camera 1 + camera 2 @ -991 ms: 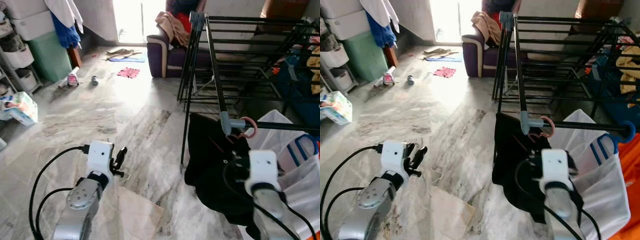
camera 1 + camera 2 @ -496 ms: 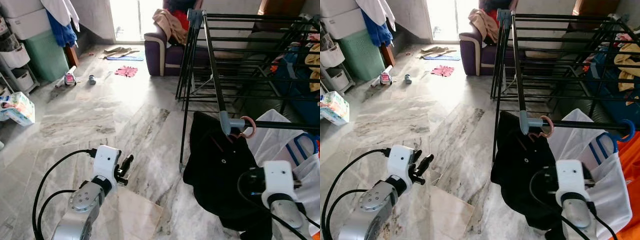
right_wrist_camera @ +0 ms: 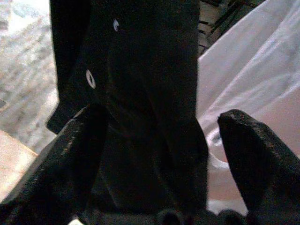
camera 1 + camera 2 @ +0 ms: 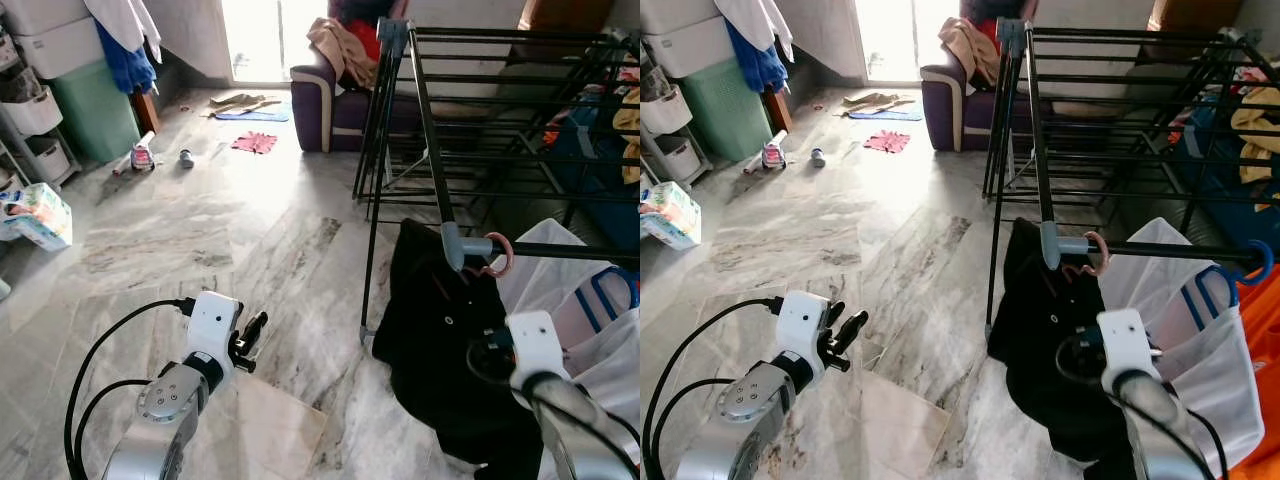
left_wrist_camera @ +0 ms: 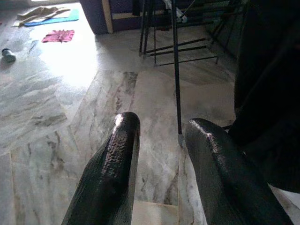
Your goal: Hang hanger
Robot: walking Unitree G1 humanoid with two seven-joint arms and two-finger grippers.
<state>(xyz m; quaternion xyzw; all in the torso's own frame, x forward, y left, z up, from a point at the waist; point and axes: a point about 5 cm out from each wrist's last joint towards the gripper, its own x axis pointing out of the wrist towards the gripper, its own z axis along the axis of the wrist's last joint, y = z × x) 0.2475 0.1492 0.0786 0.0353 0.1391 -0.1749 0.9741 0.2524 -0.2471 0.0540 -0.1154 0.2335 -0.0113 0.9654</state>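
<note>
Marble floor, black drying rack, purple sofa; both tools spread wide, empty.

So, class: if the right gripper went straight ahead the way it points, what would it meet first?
Most likely the black garment hanging right in front of the open right gripper, though depth is unclear.

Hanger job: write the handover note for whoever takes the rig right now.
Left gripper: open, empty, low over the marble floor, idle.
Right gripper: open, its fingers spread either side of the black garment, not clamped.
Pink hanger: its hook is over the rail of the black drying rack, by the grey corner joint; the garment hangs from it beside the white laundry bag.
Done: hanger looks hung.
Left: confirm the hook sits firmly, withdraw the right arm.
</note>
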